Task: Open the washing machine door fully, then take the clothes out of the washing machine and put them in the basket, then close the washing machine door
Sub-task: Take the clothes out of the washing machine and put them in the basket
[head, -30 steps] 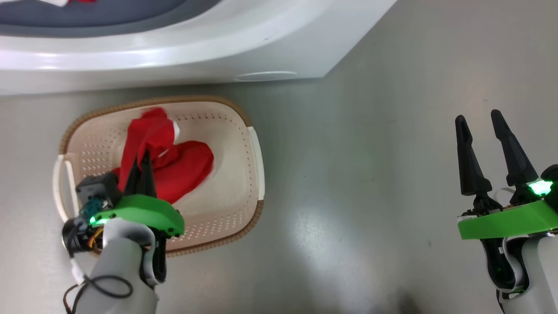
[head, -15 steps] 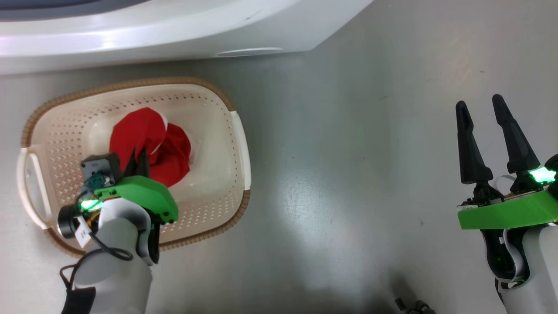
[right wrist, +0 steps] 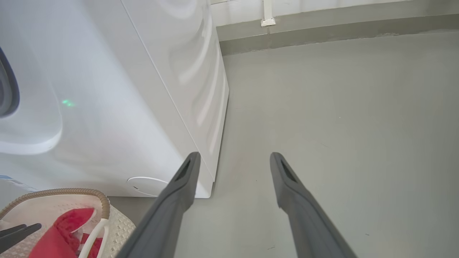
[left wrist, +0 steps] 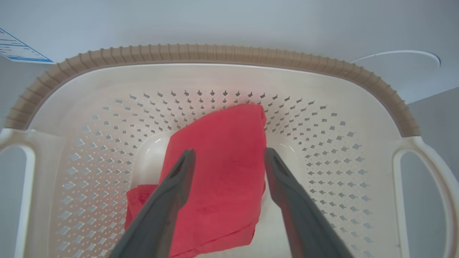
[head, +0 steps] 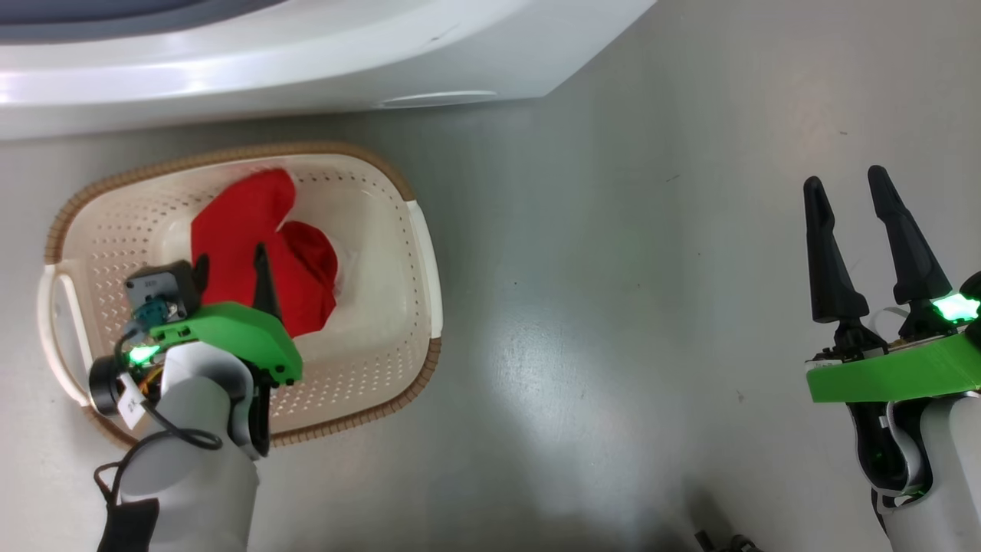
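Note:
The cream basket (head: pixel 418 253) with a brown rim stands on the floor in front of the white washing machine (head: pixel 306 61). A plain red piece of the clothes (head: pixel 253 230) lies loose inside it. My left gripper (head: pixel 230 264) hovers over the basket, open. In the left wrist view its fingers (left wrist: pixel 172 193) straddle the red cloth (left wrist: pixel 222 179) without pinching it. My right gripper (head: pixel 843 180) is open and empty over bare floor at the far right. The washing machine door is only partly in view.
The machine's small round flap (head: pixel 437 98) sits low on its front, just behind the basket rim (left wrist: pixel 215 53). In the right wrist view the machine's corner (right wrist: pixel 211 172) stands left of my right gripper (right wrist: pixel 235 154), with grey floor (right wrist: pixel 340 125) running to a wall.
My left gripper has opened and let go of the red cloth, which now rests in the basket. The head camera tilted down a little early on. The right arm has stayed still.

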